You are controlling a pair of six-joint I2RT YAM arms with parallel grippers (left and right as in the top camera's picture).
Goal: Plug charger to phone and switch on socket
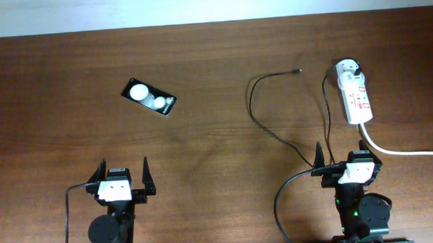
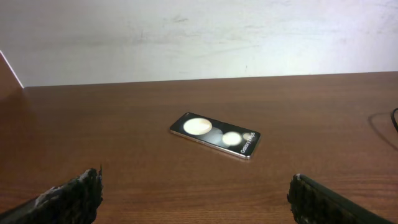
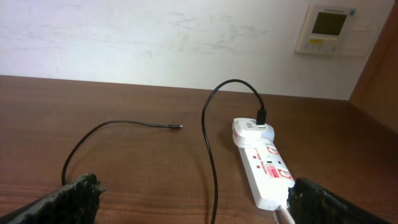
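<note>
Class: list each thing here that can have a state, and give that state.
Phone: lying flat, nothing plugged in.
Charger: adapter in the socket, tip loose on the table.
Socket: charger plugged in; on or off unclear.
Left gripper: open, empty.
Right gripper: open, empty.

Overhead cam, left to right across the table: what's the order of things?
left gripper → phone → charger tip → socket. The right gripper is left out: it shares the socket's span, so its place is unclear.
</note>
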